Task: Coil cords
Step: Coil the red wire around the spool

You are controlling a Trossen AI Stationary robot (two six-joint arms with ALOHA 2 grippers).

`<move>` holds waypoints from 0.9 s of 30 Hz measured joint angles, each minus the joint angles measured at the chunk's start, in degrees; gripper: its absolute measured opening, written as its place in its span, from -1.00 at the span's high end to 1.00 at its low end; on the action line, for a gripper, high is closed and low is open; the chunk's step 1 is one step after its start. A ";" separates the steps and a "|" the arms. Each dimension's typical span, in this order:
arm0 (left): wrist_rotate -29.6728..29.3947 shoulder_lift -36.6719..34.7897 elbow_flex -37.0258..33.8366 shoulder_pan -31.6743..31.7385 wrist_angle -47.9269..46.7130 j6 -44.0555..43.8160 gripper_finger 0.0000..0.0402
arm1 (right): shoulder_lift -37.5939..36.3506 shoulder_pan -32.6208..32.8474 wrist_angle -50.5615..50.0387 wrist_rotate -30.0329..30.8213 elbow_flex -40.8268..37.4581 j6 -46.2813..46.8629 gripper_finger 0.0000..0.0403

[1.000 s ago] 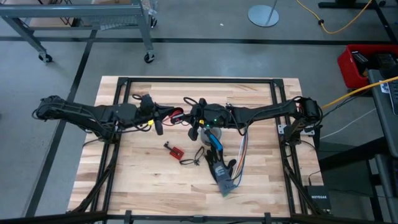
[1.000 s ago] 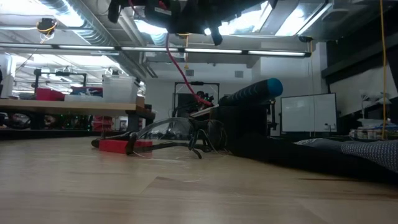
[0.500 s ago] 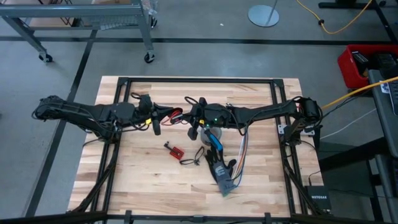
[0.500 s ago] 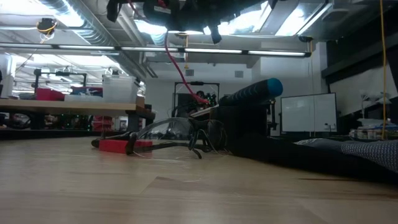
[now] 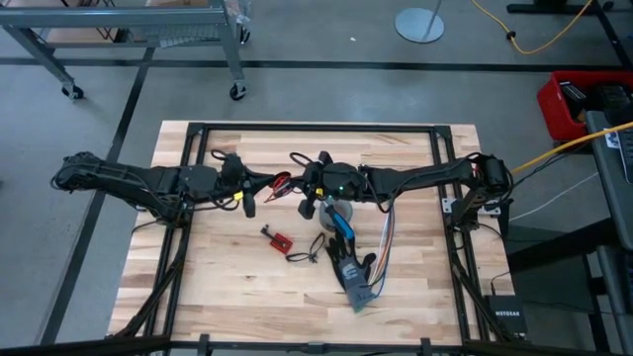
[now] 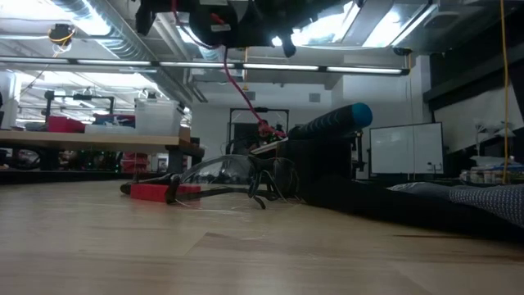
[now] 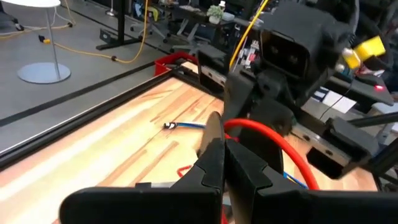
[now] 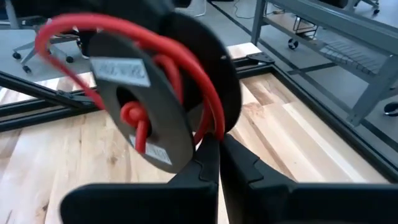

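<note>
Wooden table: seen from above, both arms are met at mid-table over the red cord.
Low view: cord is hung slack from above.
Left gripper: clamped on the cord's black spool.
Right gripper: closed on the cord.
Risk: loop could be snagged or slipped if pulled apart.

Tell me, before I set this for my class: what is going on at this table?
Both arms are raised over the middle of the wooden table, handling a red cord between them. The left gripper is shut on its spool and the right gripper on the cord, and part of it hangs down. A small red board lies untouched below.
</note>
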 joint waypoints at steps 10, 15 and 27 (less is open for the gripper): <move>1.19 0.25 -0.13 -0.11 -2.00 0.13 0.98 | -0.39 -0.09 1.49 1.22 0.31 -0.04 0.99; 1.06 0.31 -0.15 -0.06 -2.93 -0.33 0.87 | -0.39 -0.09 2.74 0.98 0.34 -0.04 0.99; 0.35 0.33 -0.21 0.10 -2.35 -0.02 0.88 | -0.42 0.22 7.35 -6.99 0.64 0.20 0.99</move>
